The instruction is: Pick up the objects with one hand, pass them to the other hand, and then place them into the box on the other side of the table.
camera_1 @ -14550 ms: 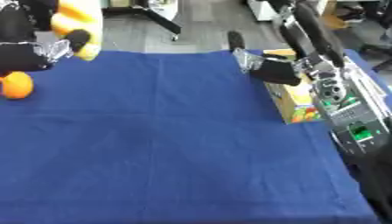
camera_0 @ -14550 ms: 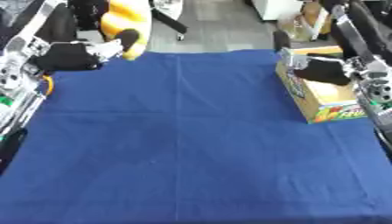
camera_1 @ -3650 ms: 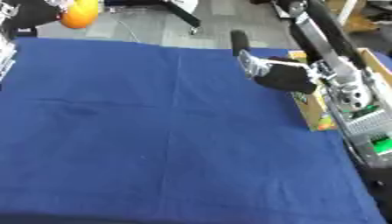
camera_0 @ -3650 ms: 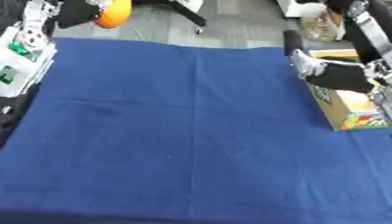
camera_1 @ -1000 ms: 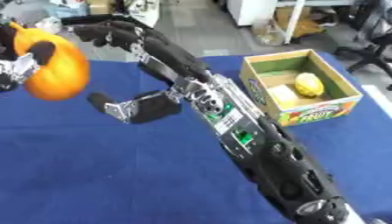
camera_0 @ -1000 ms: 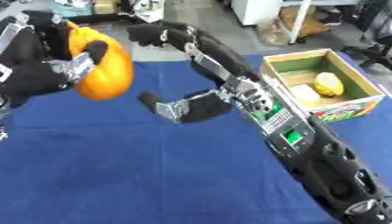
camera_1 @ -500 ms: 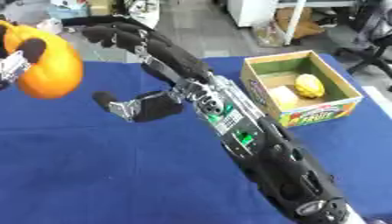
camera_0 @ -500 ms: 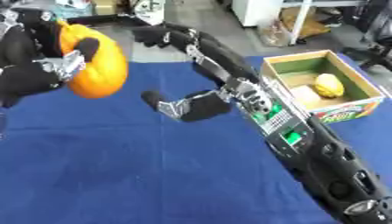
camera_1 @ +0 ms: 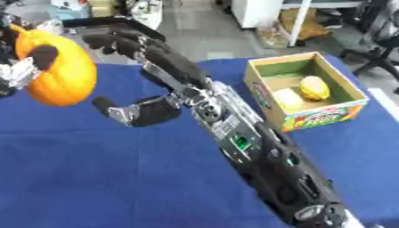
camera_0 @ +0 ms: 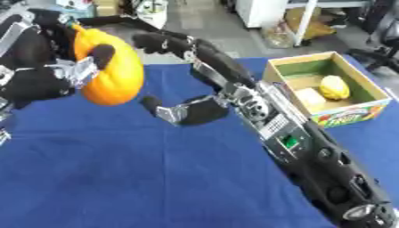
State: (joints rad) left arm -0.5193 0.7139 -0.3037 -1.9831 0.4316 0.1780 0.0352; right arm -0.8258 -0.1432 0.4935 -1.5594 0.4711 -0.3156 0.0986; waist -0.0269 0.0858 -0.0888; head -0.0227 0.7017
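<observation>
One orange pumpkin [camera_0: 113,73]; box [camera_0: 366,109] lettering reads "FRUIT"

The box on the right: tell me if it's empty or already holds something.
Not empty. The open-topped box holds a yellow fruit and a pale block. The orange pumpkin is outside, in the left hand.

Left hand [camera_0: 46,67] at upper left of frame, raised, fingers and thumb curled in grip. Right arm runs diagonally from lower right; right hand [camera_0: 168,42] upper centre, fingers spread, thumb extended below.
</observation>
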